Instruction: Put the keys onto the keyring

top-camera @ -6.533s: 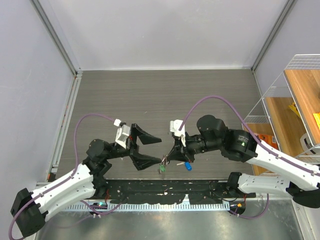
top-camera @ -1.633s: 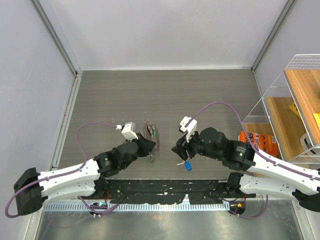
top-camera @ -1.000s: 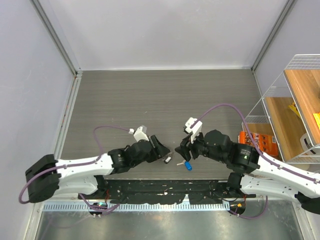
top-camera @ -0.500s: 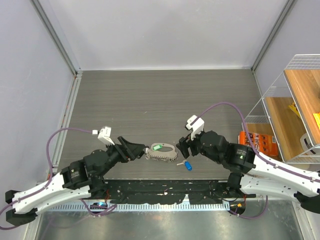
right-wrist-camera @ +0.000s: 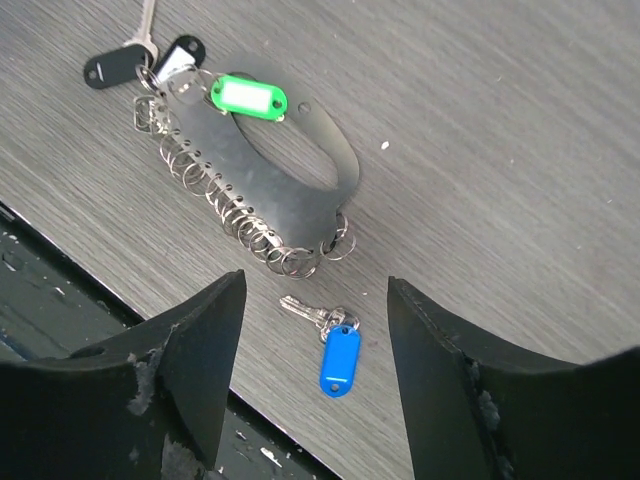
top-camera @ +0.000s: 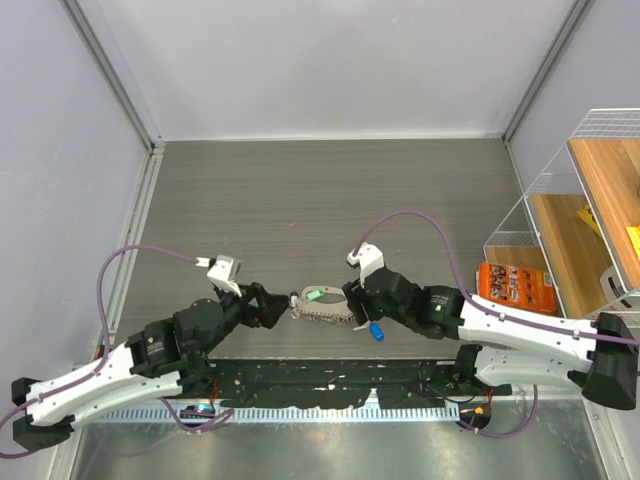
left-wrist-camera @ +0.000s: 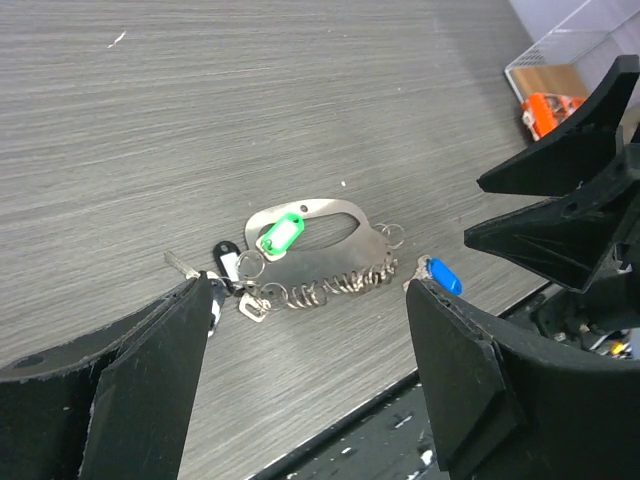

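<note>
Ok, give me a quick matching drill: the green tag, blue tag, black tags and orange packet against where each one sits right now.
Things:
1. green tag
2. blue tag
3. black tags
4. orange packet

Places:
A. lying loose, apart from the keyring
B. far right, by the wire shelf
C. on the keyring's band
D. clustered at the keyring's left end, seen from above

Pairs: 1-C, 2-A, 3-D, 4-B.

White arm shells (top-camera: 92, 375), black joints (top-camera: 182, 340), purple cables (top-camera: 150, 248), black wedge-shaped jaws
</note>
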Available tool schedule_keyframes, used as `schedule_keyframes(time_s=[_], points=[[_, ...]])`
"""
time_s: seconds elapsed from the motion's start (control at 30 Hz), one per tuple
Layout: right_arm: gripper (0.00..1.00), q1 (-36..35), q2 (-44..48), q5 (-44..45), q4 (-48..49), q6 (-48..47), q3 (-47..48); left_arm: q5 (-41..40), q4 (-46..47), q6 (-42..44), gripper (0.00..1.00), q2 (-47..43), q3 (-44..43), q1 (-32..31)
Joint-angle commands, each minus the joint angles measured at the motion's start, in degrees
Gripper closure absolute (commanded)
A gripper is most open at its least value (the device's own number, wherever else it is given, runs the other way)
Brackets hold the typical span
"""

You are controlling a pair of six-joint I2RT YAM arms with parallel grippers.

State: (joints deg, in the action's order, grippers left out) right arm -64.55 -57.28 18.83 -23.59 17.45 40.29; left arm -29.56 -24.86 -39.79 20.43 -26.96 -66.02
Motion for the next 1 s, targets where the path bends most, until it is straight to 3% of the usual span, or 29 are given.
schedule_keyframes(time_s=[0.0,0.53,0.73,0.97], points=[[0.37,-0.2,-2.7,1.3,3.9,5.7,-0.7,-0.9,6.4,9.5,0.14,1.6,1.2,-0.3],[0.56,0.5,-10.1,1.4,9.3,17.1,-5.2,-1.5,20.7,21.9,0.02,-1.4,10.3,-0.2],[0.63,2.3,-11.9,2.8,9.6,20.3,-5.4,-2.5,21.3,22.7,0.01,-4.4,12.2,-0.2],[0.64,2.4,-11.7,-1.2,11.6,18.6,-6.7,-3.0,21.3,22.7,0.01,-6.4,14.0,-0.2]])
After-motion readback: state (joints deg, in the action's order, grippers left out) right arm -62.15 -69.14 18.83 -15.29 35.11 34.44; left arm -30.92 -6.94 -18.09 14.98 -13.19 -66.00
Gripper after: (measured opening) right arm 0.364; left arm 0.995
